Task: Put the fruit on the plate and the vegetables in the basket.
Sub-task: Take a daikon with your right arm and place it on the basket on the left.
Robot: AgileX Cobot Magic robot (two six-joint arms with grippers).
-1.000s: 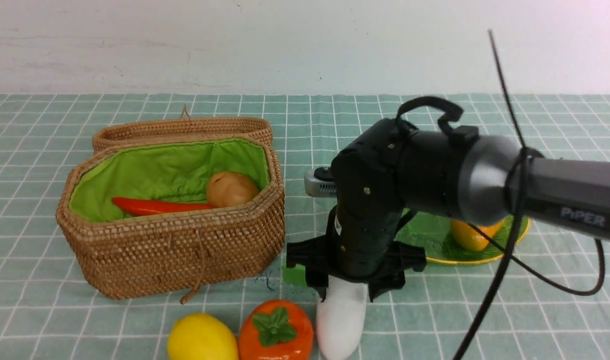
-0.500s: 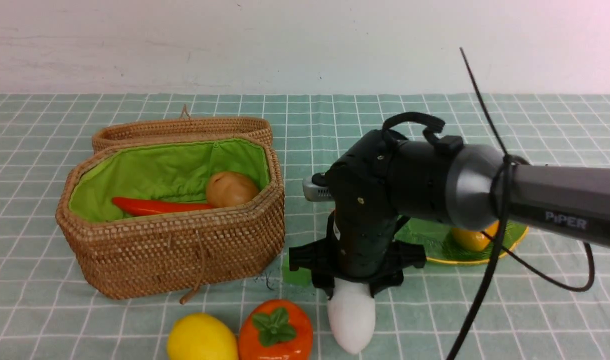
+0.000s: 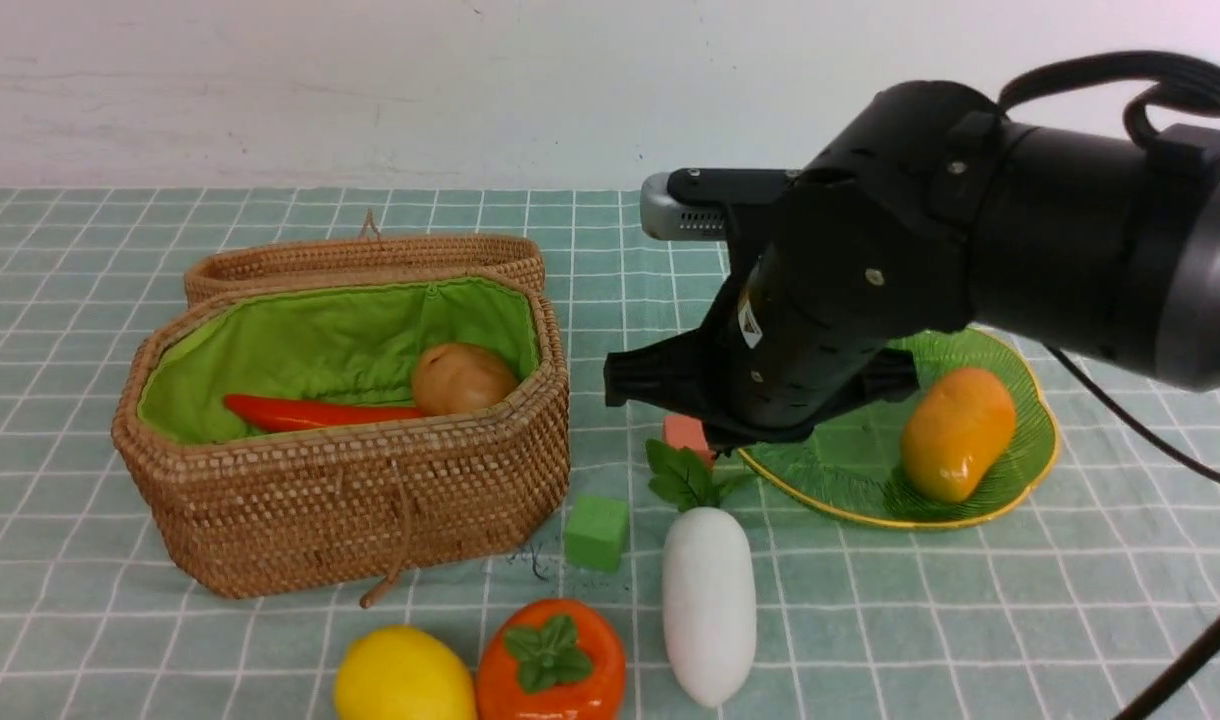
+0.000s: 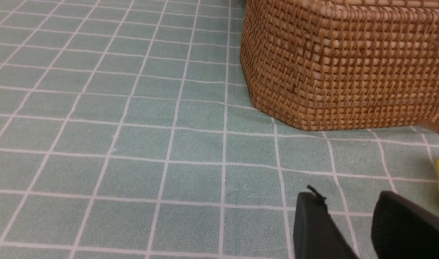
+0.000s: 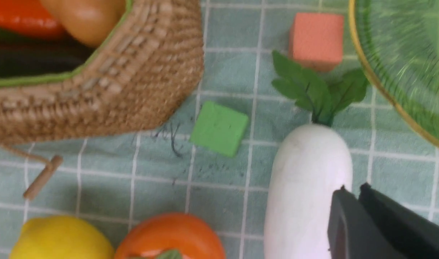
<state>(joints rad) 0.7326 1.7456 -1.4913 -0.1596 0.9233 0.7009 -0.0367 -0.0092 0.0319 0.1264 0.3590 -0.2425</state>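
Note:
The basket (image 3: 350, 500) stands open at the left, holding the carrot (image 3: 310, 412) and the potato (image 3: 462, 378). The white radish (image 3: 708, 600) lies on the cloth in front, leaves toward the plate (image 3: 850, 490). The mango (image 3: 958, 432) lies on the plate. The lemon (image 3: 405, 675) and the orange fruit (image 3: 552, 660) sit at the front edge. My right arm (image 3: 820, 320) hangs above the radish's leaves; its gripper (image 5: 353, 187) is shut and empty over the radish (image 5: 306, 187). My left gripper (image 4: 346, 196) is open and empty, low by the basket (image 4: 349, 64). A dark shape (image 5: 32, 57) lies in the basket.
A small green cube (image 3: 597, 532) lies between basket and radish. A salmon cube (image 3: 685, 435) sits by the radish's leaves, at the plate's rim. The basket's lid (image 3: 365, 258) lies open behind it. A wooden toggle (image 5: 43, 176) hangs at the basket's front.
My right gripper was down around the radish's top; it has let go and risen up and back. The radish now lies free on the cloth, slightly to the right of before.

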